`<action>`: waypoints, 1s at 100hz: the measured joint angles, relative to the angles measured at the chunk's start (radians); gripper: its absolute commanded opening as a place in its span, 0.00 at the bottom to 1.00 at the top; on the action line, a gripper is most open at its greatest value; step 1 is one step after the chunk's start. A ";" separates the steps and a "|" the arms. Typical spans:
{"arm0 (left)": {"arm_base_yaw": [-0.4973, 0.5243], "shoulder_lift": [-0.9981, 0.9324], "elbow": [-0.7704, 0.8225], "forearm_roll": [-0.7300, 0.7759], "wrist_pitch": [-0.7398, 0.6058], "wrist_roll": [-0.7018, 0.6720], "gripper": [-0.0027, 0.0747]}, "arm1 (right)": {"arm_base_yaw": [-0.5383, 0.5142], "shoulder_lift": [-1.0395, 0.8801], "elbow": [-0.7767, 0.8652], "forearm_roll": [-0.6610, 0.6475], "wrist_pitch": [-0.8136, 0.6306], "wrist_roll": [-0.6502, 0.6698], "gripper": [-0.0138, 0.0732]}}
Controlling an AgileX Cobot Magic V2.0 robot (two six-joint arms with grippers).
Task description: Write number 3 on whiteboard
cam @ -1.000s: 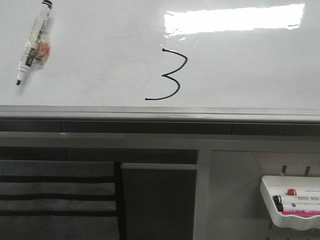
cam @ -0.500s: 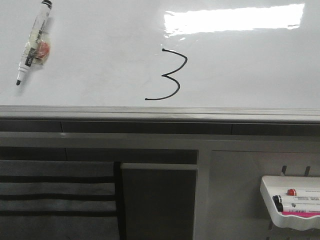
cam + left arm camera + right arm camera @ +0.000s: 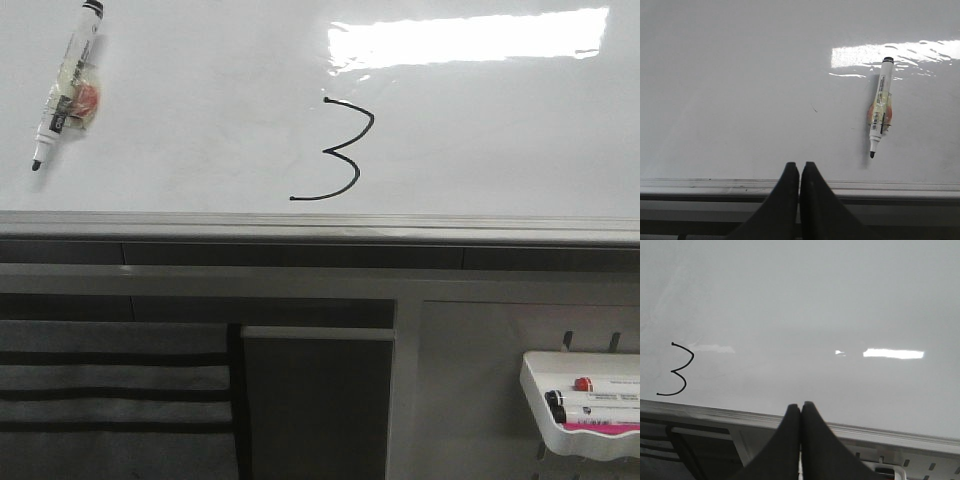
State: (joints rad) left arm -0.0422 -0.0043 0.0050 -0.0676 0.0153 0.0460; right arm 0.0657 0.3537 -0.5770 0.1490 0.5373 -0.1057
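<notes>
The whiteboard [image 3: 200, 120] fills the upper half of the front view, with a grey edge rail [image 3: 320, 228] below it. A black hand-drawn number 3 [image 3: 340, 150] with a long lower tail is on it; it also shows in the right wrist view [image 3: 677, 370]. A marker [image 3: 65, 85] sticks to the board at the upper left, uncapped, tip down; it also shows in the left wrist view [image 3: 879, 112]. My left gripper [image 3: 800, 165] is shut and empty, in front of the rail. My right gripper [image 3: 801, 405] is shut and empty, to the right of the 3. Neither gripper shows in the front view.
A small white tray [image 3: 585, 405] with markers hangs at the lower right under the board. Grey cabinet panels [image 3: 315, 400] and dark slats [image 3: 110, 395] lie below the rail. A bright light glare [image 3: 470, 38] sits on the board above the 3.
</notes>
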 measured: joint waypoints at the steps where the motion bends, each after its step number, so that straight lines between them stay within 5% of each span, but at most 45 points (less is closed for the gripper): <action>1: 0.000 0.000 0.000 0.000 0.000 0.000 0.01 | 0.000 0.000 0.002 0.000 0.000 0.000 0.08; 17: 0.000 0.000 0.000 0.000 0.002 0.000 0.01 | -0.023 -0.056 0.099 0.000 -0.120 0.000 0.08; 50: 0.000 0.000 0.000 0.000 0.002 0.000 0.01 | -0.107 -0.321 0.570 0.017 -0.426 0.000 0.08; 100: 0.000 0.000 0.000 0.000 0.002 -0.002 0.01 | -0.108 -0.362 0.587 0.035 -0.470 0.000 0.08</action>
State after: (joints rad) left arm -0.0422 -0.0043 0.0050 -0.0676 0.0174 0.0443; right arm -0.0424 -0.0081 0.0100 0.1842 0.0670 -0.1057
